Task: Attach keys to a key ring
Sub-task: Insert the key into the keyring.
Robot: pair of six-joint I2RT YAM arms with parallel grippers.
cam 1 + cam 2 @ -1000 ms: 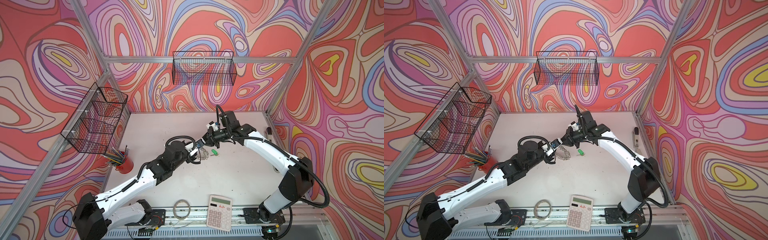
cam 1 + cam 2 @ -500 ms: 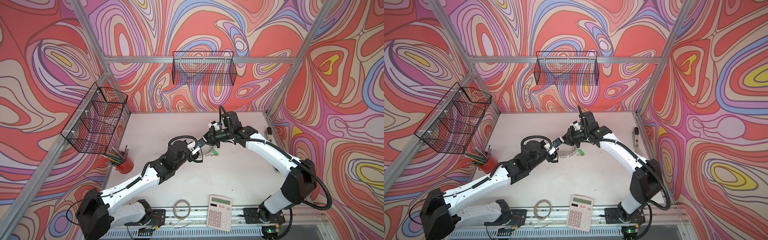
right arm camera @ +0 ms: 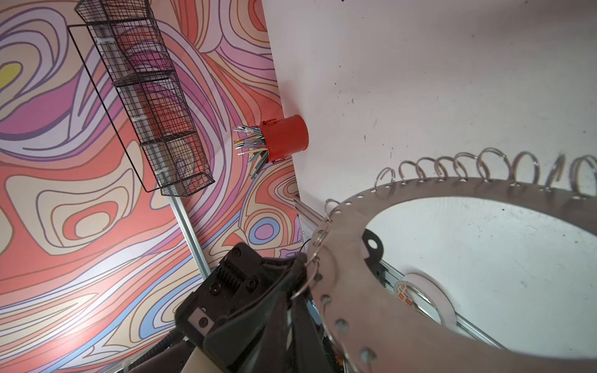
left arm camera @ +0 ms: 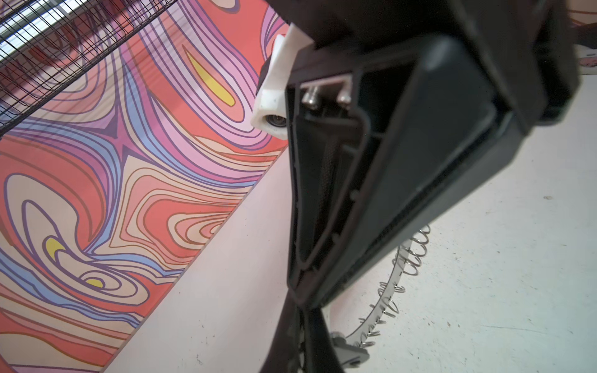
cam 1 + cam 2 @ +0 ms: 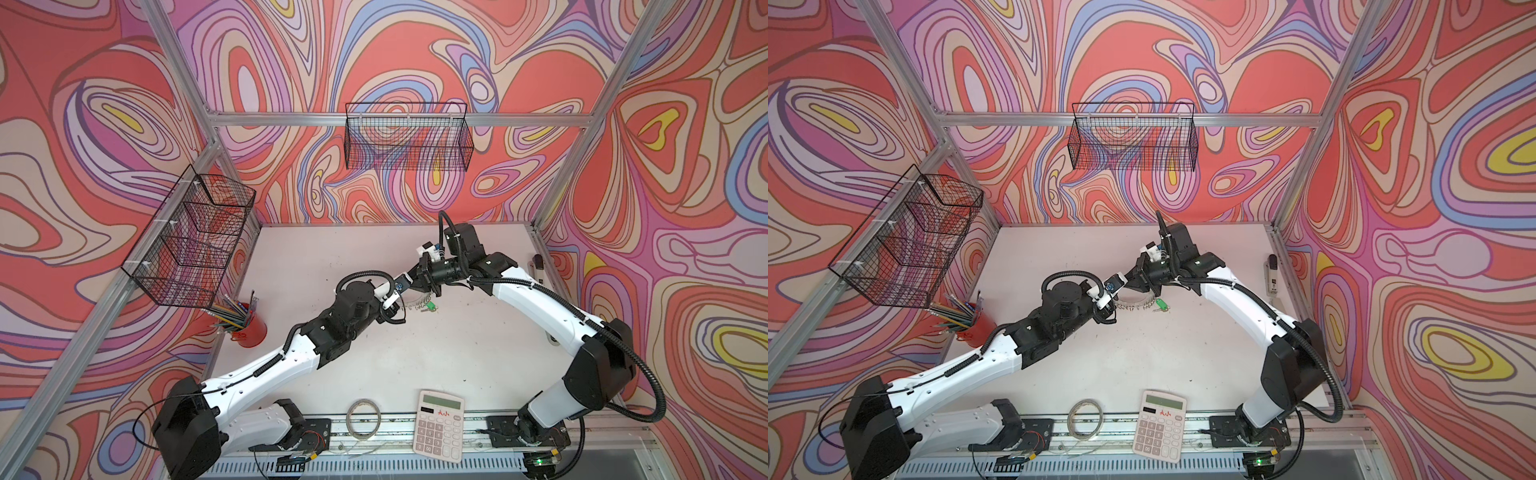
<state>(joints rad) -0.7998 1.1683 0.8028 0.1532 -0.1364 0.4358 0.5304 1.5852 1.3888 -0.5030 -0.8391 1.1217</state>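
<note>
The key ring [image 3: 452,190] [image 5: 417,302], a flat grey disc fringed with wire clips, hangs tilted above the white table between both arms [image 5: 1136,303]. My right gripper [image 3: 289,300] is shut on one wire clip at the disc's rim. My left gripper [image 4: 302,326] is shut tip to tip against it. What the left jaws pinch is hidden. A black key tag [image 3: 373,245] [image 4: 350,353] shows just beside the left fingers, partly behind the disc. The green-tagged key [image 5: 431,306] [image 5: 1161,306] lies at the ring's outer edge.
A red pen cup [image 5: 249,328] stands at the table's left edge. A calculator [image 5: 439,424] and a thin tape hoop [image 5: 364,417] lie at the front rail. Wire baskets hang on the left wall [image 5: 191,245] and the back wall [image 5: 409,141].
My left arm has reached further in until its gripper meets the right gripper, and its jaws have closed. The ring and right gripper have shifted slightly toward the back.
</note>
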